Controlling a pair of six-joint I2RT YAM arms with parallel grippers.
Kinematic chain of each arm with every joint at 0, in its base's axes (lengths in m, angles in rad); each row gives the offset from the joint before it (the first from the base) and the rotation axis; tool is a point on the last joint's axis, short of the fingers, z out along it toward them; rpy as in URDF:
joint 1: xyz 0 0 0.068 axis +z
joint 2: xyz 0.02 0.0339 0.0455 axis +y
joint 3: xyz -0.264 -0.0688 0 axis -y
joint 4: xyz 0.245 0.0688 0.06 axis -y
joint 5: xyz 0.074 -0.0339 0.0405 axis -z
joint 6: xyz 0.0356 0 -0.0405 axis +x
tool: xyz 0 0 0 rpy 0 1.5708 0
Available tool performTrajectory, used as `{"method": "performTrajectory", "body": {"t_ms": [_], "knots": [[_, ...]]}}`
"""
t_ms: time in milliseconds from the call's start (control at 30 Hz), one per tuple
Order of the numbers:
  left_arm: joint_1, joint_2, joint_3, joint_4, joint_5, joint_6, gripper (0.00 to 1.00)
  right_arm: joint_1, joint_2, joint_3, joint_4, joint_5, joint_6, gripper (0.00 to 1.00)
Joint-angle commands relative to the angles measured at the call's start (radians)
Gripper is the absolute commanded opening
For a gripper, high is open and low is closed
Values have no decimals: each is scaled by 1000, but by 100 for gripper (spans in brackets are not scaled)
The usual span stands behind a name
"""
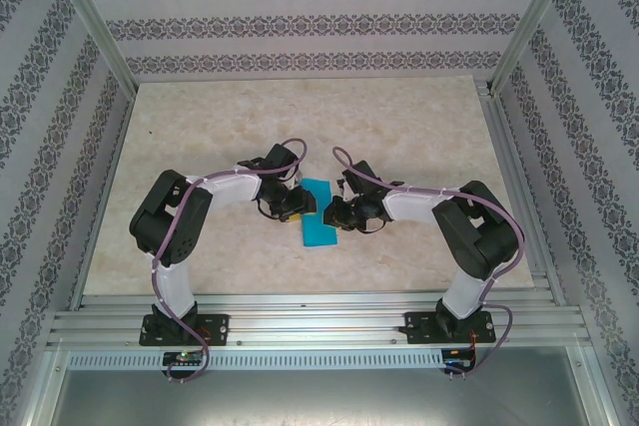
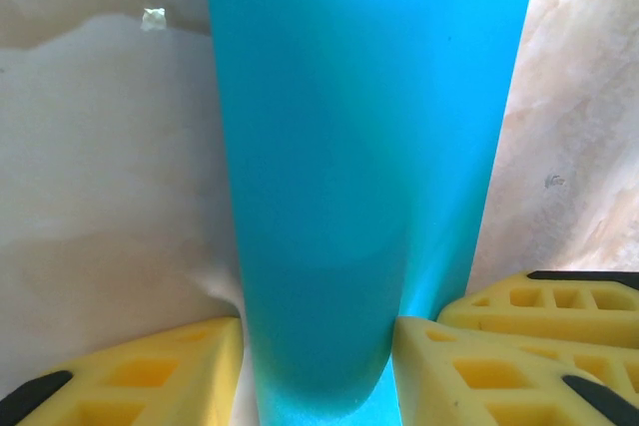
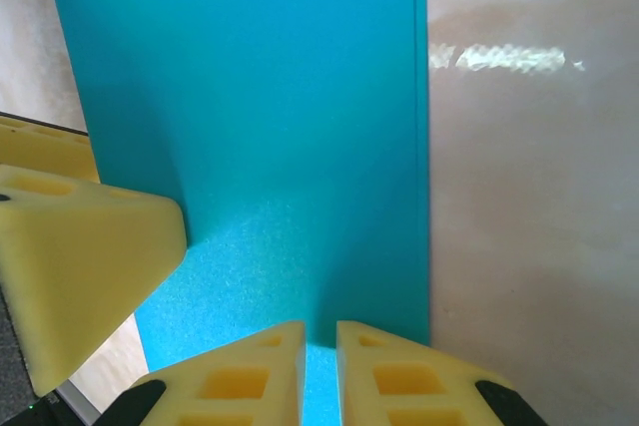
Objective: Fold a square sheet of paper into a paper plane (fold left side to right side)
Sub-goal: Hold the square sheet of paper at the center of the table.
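Square sheet of paper (image 1: 319,216) is the bright blue thing in the middle of the counter (image 1: 200,137). It sits between the two arms. From above it looks like a thin strip, so I think one side is already bent over the other.

On the left, the left arm (image 1: 230,190) reaches in to the paper. Up close, the yellow left fingers (image 2: 150,376) sit one on each side of a round bump in the square sheet of paper (image 2: 359,147). They touch it on both sides and seem to hug it. The bump is soft and has not been pressed flat.

On the right, the right arm (image 1: 409,205) comes in from the other side. The right fingers (image 3: 399,381) are pinched almost together on the near edge of the paper (image 3: 260,97), which lies flat there.

What could go wrong? If the two arms pull apart, the thin paper could rip. If the left fingers squeeze too hard, it could get crumpled. If the edges do not line up, the fold will be crooked, and so will the plane.

I cannot read any words or labels anywhere.
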Motion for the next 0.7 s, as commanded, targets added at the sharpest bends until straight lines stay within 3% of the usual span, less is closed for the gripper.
{"method": "performTrajectory", "body": {"t_ms": [0,667], "knots": [[-1,44,6,14,-38,-4,46,9,18,26,-8,21,-6,16],[-1,64,8,5,-47,4,46,10,30,59,-82,62,-46,16]]}}
